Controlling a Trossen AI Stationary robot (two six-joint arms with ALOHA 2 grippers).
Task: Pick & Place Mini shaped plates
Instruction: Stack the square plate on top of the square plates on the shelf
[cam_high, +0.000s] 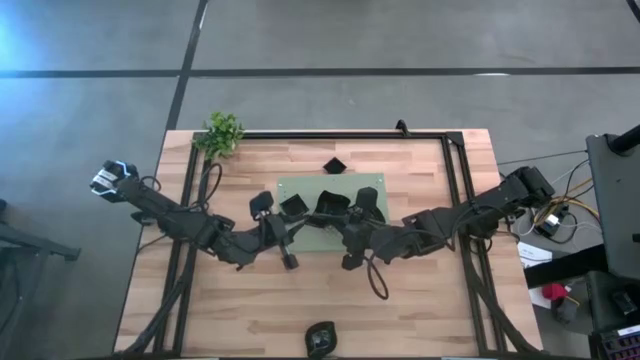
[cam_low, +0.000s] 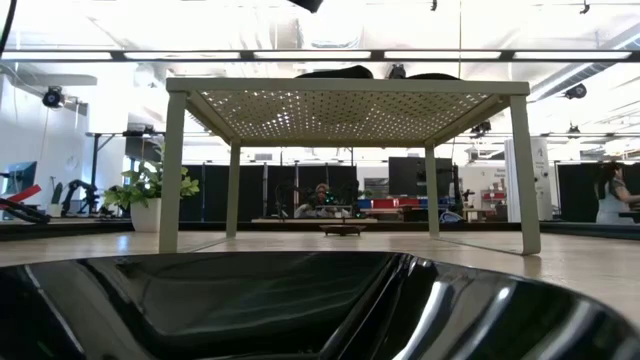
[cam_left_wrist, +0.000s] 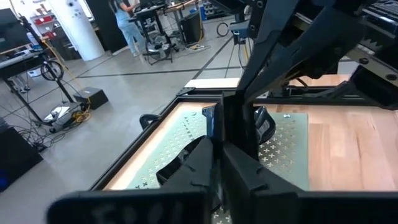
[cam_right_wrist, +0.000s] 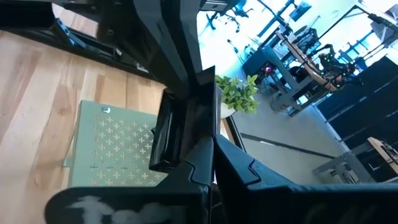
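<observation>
Two dark jointed arms, black looping cables, black angular fingers (cam_left_wrist: 242, 168)

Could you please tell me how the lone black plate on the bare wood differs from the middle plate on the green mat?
The lone plate lies on bare wood behind the green mat; the middle plate sits on the mat. The lone plate looks smaller than the middle plate. Both are black.

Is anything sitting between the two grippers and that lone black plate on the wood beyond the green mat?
Yes. Three black plates are in a row, two on the green mat and one held up at the grippers, between the left gripper, the right gripper and the lone plate. The middle one lies on the straight path.
</observation>
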